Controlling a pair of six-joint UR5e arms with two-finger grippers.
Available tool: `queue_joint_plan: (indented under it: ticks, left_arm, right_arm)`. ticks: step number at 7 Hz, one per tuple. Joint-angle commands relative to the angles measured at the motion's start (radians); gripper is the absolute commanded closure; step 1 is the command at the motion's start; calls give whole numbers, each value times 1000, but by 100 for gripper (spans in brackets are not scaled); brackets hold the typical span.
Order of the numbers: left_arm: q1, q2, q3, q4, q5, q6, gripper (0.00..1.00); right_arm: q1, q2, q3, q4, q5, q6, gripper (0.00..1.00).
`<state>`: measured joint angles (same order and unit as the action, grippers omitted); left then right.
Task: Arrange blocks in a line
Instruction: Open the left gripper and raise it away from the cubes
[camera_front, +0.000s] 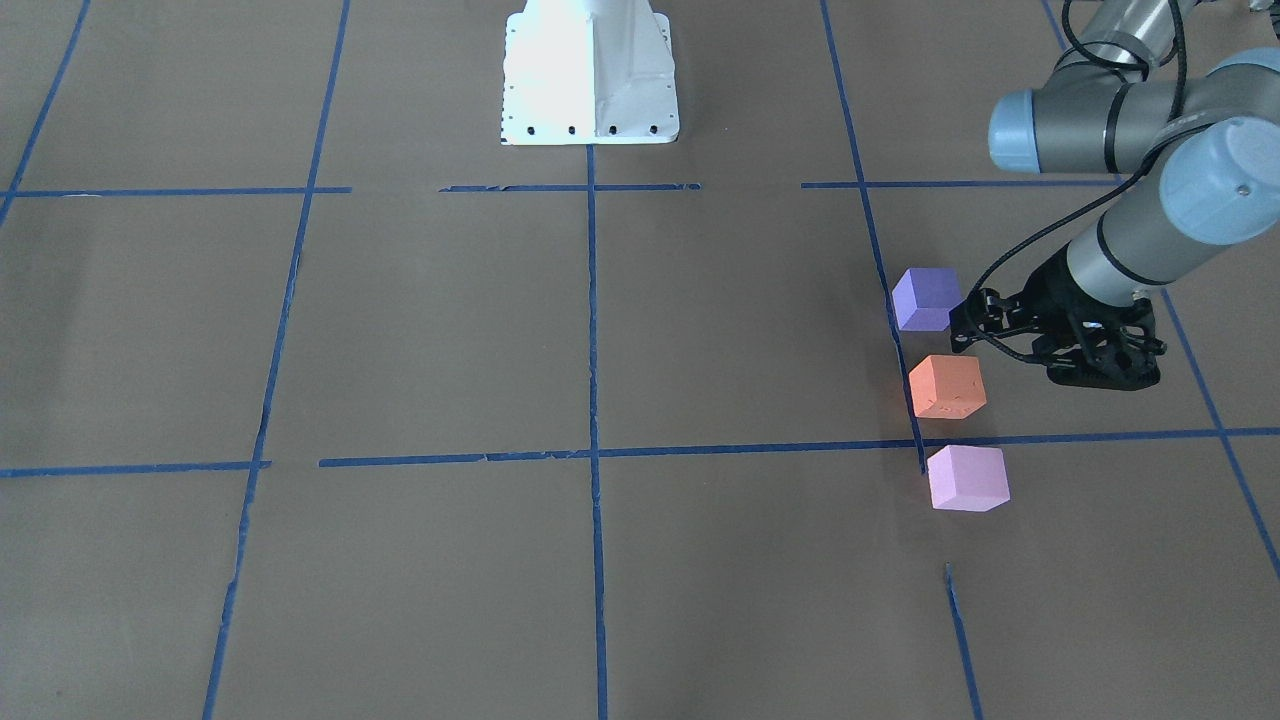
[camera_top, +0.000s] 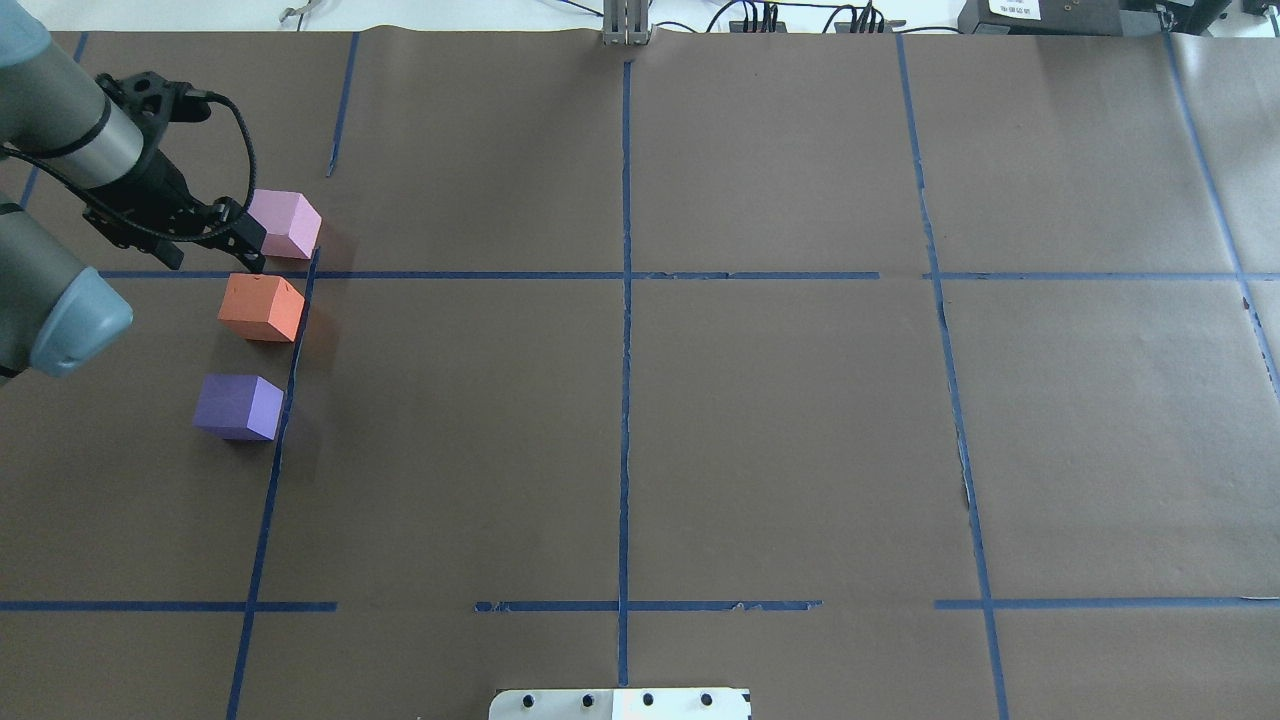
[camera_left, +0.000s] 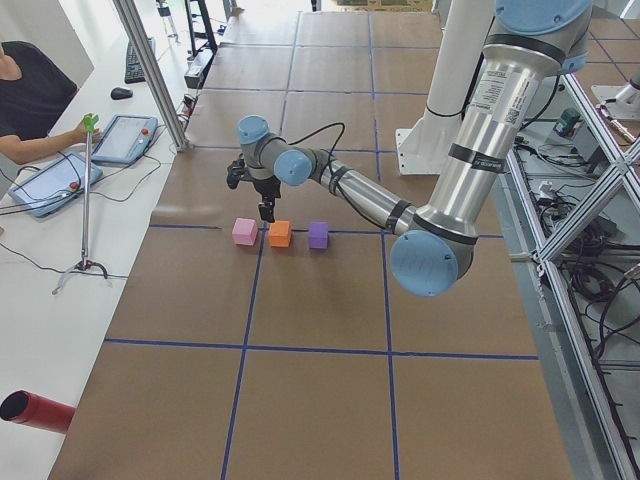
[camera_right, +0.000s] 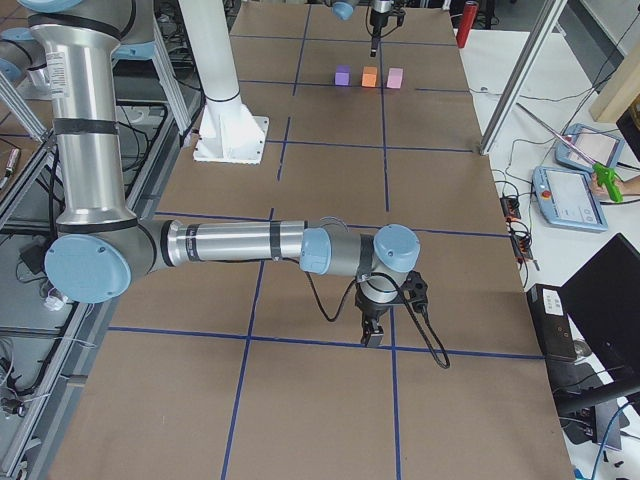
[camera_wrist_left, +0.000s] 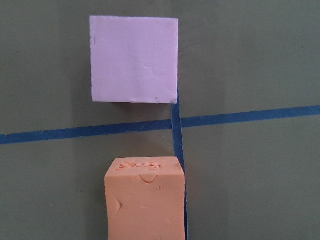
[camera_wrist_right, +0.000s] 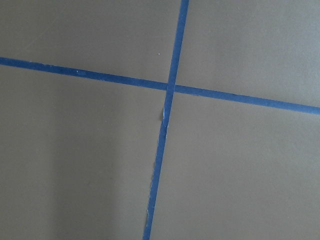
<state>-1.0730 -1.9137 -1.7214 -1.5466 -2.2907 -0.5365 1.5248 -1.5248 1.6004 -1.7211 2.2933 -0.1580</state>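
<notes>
My left gripper (camera_top: 240, 238) hangs just left of the gap between pink block (camera_top: 285, 222) and orange block (camera_top: 262, 308) — its jaws wide open — purple block (camera_top: 238, 406) closing the row on the tabletop (camera_top: 700, 420).

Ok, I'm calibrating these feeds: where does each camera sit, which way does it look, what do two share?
Front-facing: across the table, facing the base; left arm at right.
Overhead: above the robot's base, looking forward and down; left arm at left.
Exterior left: table's left end; left arm near.
Exterior right: opposite end; right arm near.
Left wrist: down on pink block, orange block; no body.
Right wrist: down on crossed tape; no body.
Shared: overhead and left wrist both show pink block.
</notes>
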Motion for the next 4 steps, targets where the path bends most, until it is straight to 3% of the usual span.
queue_joint_plan:
  ticks: [1, 3, 4]
  left_arm:
    - [-197, 45, -35, 106, 0, 343, 0]
    - [-434, 201, -14, 106, -1, 746, 0]
    - [-505, 255, 0, 97, -3, 851, 0]
  right_arm:
    - [0, 0, 0, 0, 0, 0, 0]
    - [0, 0, 0, 0, 0, 0, 0]
    - [0, 0, 0, 0, 0, 0, 0]
